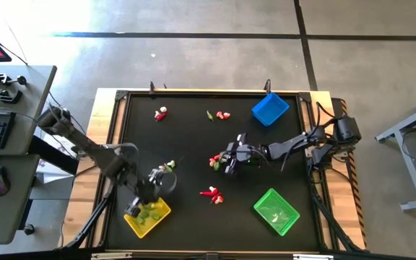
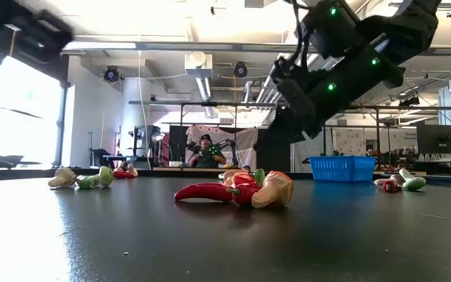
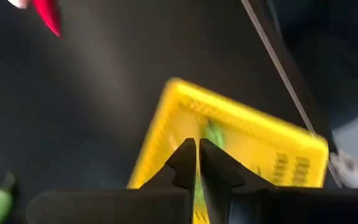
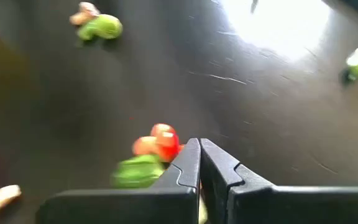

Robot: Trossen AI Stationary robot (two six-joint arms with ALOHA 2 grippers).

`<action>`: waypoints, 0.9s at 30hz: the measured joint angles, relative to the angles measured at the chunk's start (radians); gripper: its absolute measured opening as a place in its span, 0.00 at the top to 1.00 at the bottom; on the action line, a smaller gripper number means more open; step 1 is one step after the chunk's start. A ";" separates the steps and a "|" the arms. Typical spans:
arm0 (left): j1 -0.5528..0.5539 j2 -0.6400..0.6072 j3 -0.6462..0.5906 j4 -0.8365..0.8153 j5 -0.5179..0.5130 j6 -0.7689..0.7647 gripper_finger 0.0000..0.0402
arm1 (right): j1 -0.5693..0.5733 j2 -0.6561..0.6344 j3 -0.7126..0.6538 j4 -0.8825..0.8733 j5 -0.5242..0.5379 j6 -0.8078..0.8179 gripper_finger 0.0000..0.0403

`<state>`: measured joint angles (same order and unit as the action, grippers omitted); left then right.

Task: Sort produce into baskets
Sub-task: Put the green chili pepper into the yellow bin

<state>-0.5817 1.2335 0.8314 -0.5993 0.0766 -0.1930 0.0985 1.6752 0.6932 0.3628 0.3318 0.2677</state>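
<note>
Left wrist view has the left gripper (image 3: 197,163) fingers pressed together, nothing between them, right over the yellow basket (image 3: 253,140) with a green pod (image 3: 214,133) inside; high view only shows that gripper (image 1: 140,207) as a dark blob at the basket's (image 1: 160,214) upper-left edge, lower left of frame, several green pieces in the basket.

Right wrist view: right gripper (image 4: 200,165) fingers also closed and empty, with a red, orange and green cluster (image 4: 156,144) of produce just past the tips. High view puts that gripper (image 1: 232,159) mid-table, cluster (image 1: 215,162) just left of it. Low view shows an arm as a dark mass upper right; can't see its fingertips there.

Low view is the only one with detail on the near pile: red chili (image 2: 206,193) lying flat, touching a whitish-pink bulb (image 2: 272,191), centre frame. In the high view:
- blue basket (image 1: 269,109) upper right, tilted
- green basket (image 1: 276,211) lower right
- loose produce: pair (image 1: 161,113) upper left, group (image 1: 219,115) upper centre, red pieces (image 1: 211,193) lower centre, bulb with green piece (image 1: 167,168) just above the left gripper

A person (image 2: 204,152) shows far back in the room, low view.
</note>
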 joint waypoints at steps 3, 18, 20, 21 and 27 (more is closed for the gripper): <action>0.059 -0.068 -0.067 0.114 0.001 0.027 0.97 | 0.043 0.000 0.022 0.000 0.004 -0.007 1.00; 0.331 -0.191 -0.345 0.546 0.031 0.098 1.00 | 0.211 0.150 0.214 -0.183 0.301 0.106 0.61; 0.367 -0.191 -0.389 0.624 0.034 0.084 1.00 | 0.217 0.180 0.266 -0.264 0.365 0.181 0.55; 0.383 -0.190 -0.408 0.662 0.034 0.072 1.00 | 0.219 0.196 0.293 -0.304 0.379 0.213 0.52; 0.450 -0.185 -0.456 0.786 0.033 0.032 1.00 | 0.229 0.302 0.436 -0.450 0.400 0.351 0.50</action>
<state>-0.1317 1.0489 0.3749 0.1869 0.1095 -0.1608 0.3275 1.9775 1.1295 -0.0871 0.7322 0.6189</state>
